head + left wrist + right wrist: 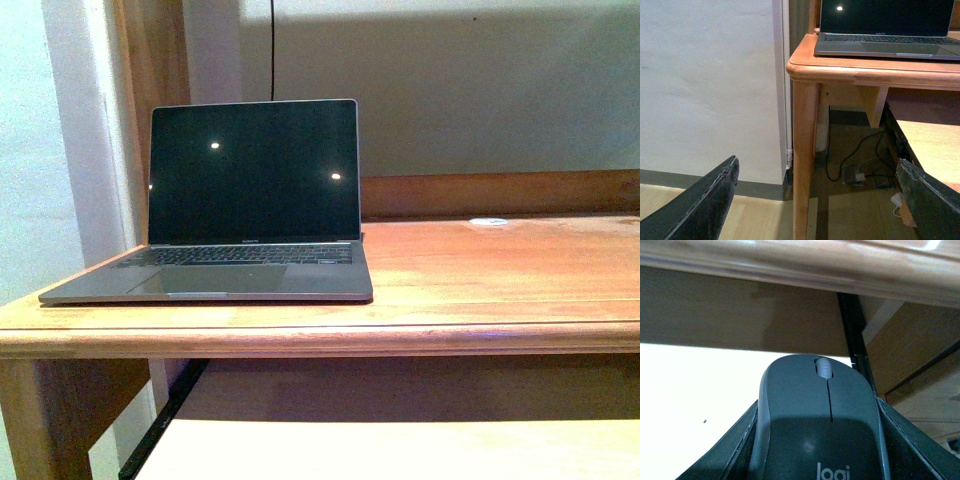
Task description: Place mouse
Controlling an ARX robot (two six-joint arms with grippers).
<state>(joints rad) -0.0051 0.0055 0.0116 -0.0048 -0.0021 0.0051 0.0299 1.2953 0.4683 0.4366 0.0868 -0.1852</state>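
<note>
The mouse [820, 425] is dark grey with a pale scroll wheel and a logo, and it fills the lower half of the right wrist view. My right gripper [817, 440] is shut on it, one dark finger against each side. The mouse sits below the wooden table's front edge [800, 265], under the tabletop. My left gripper [820, 200] is open, its two dark fingers [705, 205] wide apart with nothing between them, low beside the table leg [805, 160]. Neither arm nor the mouse appears in the front view.
An open laptop [250, 200] with a dark screen stands on the left of the wooden table [480, 270]. A small white disc [488, 221] lies at the back right. A lower wooden shelf [400, 450] runs under the tabletop. Cables and a plug [860, 175] lie on the floor.
</note>
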